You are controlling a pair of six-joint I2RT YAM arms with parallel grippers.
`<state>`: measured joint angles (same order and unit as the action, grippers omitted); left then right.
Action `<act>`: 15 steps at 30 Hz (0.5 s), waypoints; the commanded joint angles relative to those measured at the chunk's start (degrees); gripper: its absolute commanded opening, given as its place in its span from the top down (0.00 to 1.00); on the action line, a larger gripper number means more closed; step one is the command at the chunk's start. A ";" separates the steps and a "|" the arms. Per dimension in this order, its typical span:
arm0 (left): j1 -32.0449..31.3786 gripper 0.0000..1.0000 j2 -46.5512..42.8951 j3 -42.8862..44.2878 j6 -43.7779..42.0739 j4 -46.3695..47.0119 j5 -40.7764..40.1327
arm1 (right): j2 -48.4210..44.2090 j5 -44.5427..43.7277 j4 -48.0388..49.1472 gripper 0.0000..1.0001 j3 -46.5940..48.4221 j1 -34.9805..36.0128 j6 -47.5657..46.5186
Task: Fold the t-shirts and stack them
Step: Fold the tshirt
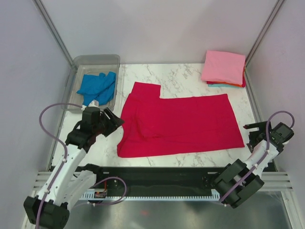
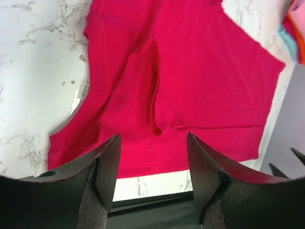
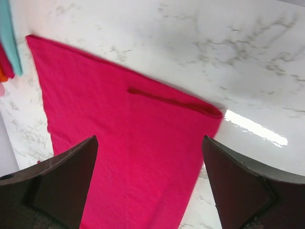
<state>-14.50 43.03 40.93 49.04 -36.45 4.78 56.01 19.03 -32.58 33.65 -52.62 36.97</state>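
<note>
A crimson red t-shirt (image 1: 178, 121) lies spread on the marble table, partly folded, one sleeve toward the back left. It fills the left wrist view (image 2: 181, 86) and the right wrist view (image 3: 119, 143). A bright blue t-shirt (image 1: 97, 87) lies crumpled in the clear tub (image 1: 114, 61). A folded light pink t-shirt (image 1: 223, 67) tops a stack at the back right, with orange and teal edges (image 1: 224, 85) under it. My left gripper (image 1: 116, 123) is open and empty at the red shirt's left edge. My right gripper (image 1: 252, 133) is open and empty beside the shirt's right edge.
Grey walls close in the table on both sides and at the back. A black rail (image 1: 157, 179) runs along the near edge between the arm bases. Bare marble (image 1: 186, 76) shows behind the red shirt and at the front left.
</note>
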 commanded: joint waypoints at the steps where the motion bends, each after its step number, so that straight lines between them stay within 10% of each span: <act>1: -0.61 0.36 4.95 -0.05 -3.68 8.75 2.17 | -3.27 -2.49 2.17 0.02 5.27 5.92 1.00; 15: -13.00 0.38 22.09 -9.20 3.17 28.53 0.59 | -1.52 -4.52 3.66 0.02 6.43 11.14 -1.73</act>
<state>-25.87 63.13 29.30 50.09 -15.14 6.52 54.24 15.31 -30.61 39.51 -41.74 36.23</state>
